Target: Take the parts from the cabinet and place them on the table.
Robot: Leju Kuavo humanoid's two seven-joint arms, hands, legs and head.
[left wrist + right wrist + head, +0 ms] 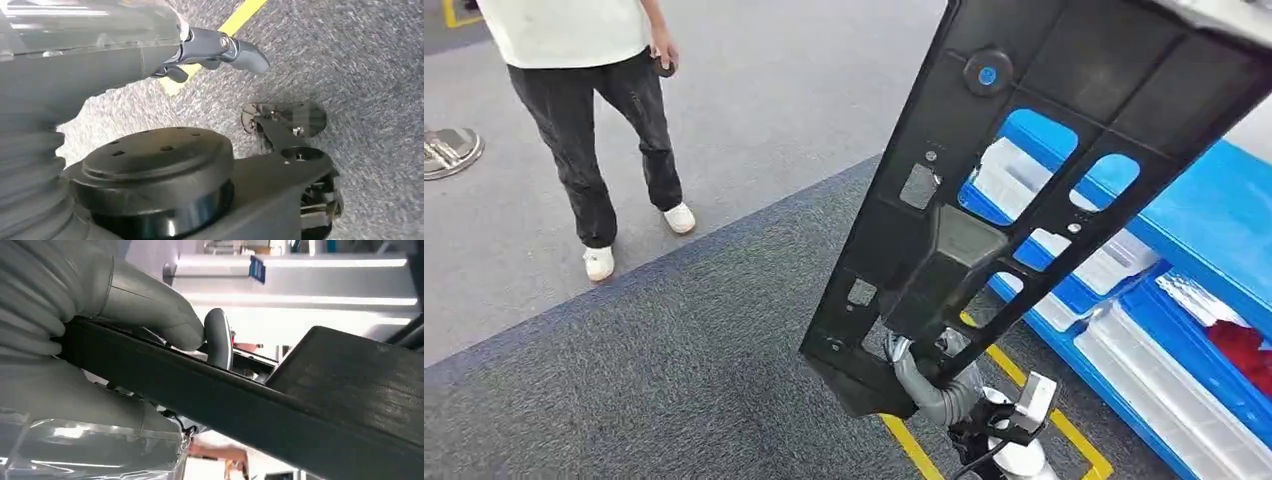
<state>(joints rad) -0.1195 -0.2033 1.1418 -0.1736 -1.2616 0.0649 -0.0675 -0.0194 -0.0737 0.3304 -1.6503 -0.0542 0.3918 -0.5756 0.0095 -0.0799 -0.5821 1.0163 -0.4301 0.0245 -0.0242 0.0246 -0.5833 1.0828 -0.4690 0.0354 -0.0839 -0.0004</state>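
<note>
- Carpet (724, 330) lay grey and wide before me, a darker band of it running under my raised arm and a paler stretch beyond.
- Yellow floor line (1034, 400) ran along the dark carpet near my right side, marking an edge just short of the blue bins (1214, 230).
- Those bins stood in a row at my right, holding clear and white packets and something red at the far end; they closed off that side.
- A person (589, 110) in a white top, dark trousers and white shoes stood on the paler carpet ahead and to my left, well apart from my load, with bare floor between us.
- A round metal base (449, 150) sat at the far left edge of the floor.
- My right hand (929, 375) gripped the lower end of the black panel (1014, 190), held up in the air in front of me, over the edge of the bins.
- In the right wrist view, my thumb (219, 337) pressed on one face of the panel's rim and my palm closed around its other side.
- The panel was long, flat and matt black, tilted up and away to my right, with ribs, several cut-out windows showing blue through them, a raised block near the middle and a round hole showing blue near its top.
- My left hand (215, 50) hung over the carpet with nothing in it, its fingers loosely apart.
</note>
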